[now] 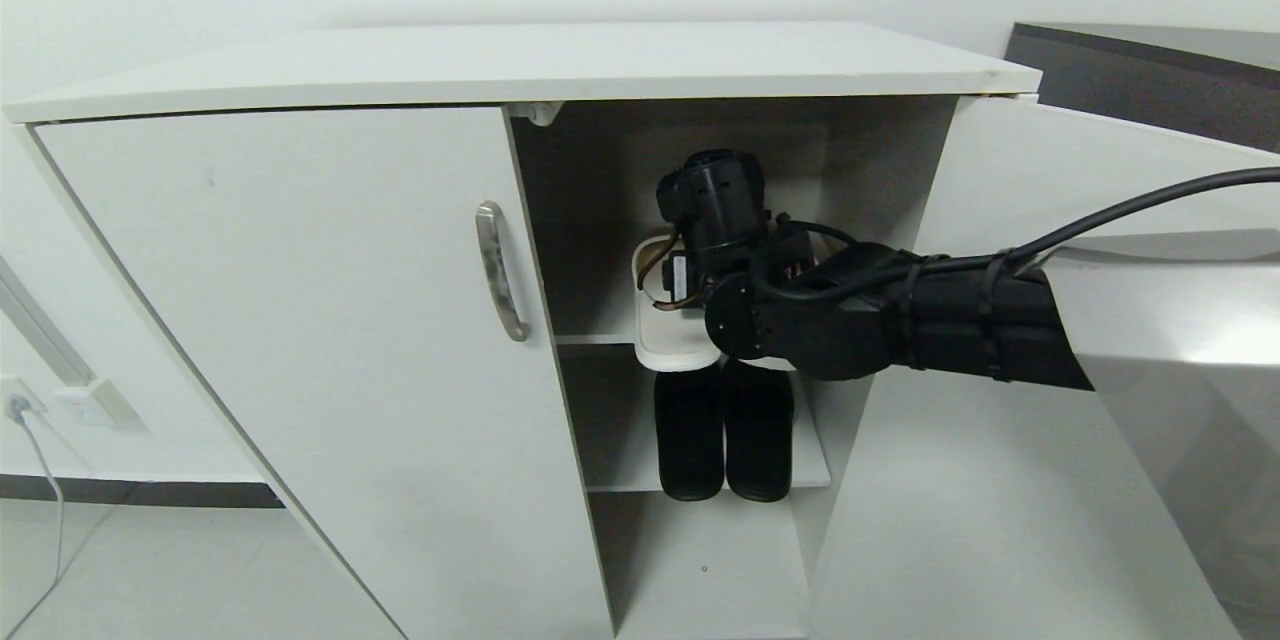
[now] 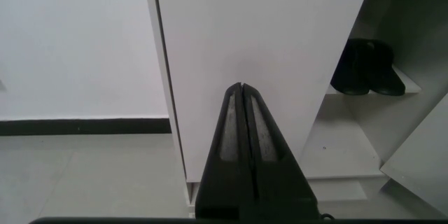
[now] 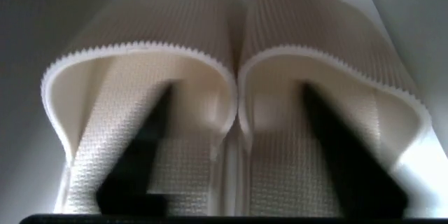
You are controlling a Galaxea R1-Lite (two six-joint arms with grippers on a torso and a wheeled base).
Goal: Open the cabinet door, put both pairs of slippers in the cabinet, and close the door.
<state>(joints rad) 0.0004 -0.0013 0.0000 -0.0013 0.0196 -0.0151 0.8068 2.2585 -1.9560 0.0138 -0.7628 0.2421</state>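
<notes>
The white cabinet stands with its right door swung open and its left door closed. A pair of black slippers lies on the lower shelf. On the shelf above rests a pair of white slippers, heels slightly over the shelf edge. My right gripper is open inside the cabinet, one finger in each white slipper, the adjoining sides between them untouched. My left gripper is shut and empty, low in front of the closed left door.
A metal handle sits on the left door's inner edge. A wall socket with a cable is low at the far left. A dark panel stands behind the open door. Pale floor lies before the cabinet.
</notes>
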